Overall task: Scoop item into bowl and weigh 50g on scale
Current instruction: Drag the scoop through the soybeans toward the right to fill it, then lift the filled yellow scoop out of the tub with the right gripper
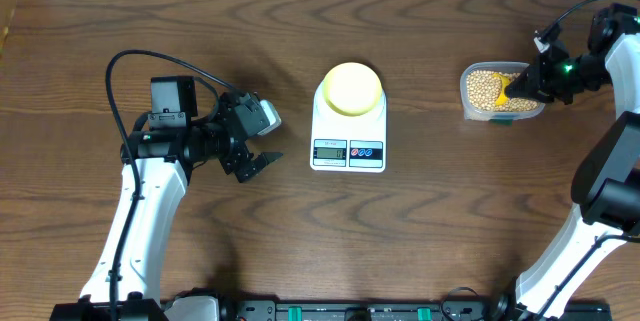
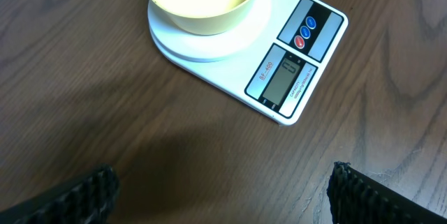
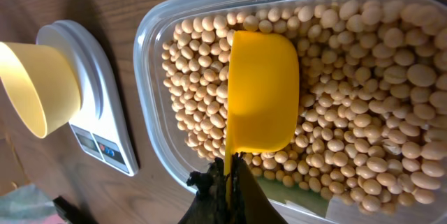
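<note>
Beans (image 3: 349, 77) fill the tub (image 3: 150, 35) around the scoop (image 3: 262, 91) pinched by right fingers (image 3: 241, 197), left fingers (image 2: 77, 196) spread empty

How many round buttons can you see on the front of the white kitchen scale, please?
3. All sit on the front of the scale, beside its display: two blue buttons and a red button next to them. None seems hidden.
</note>
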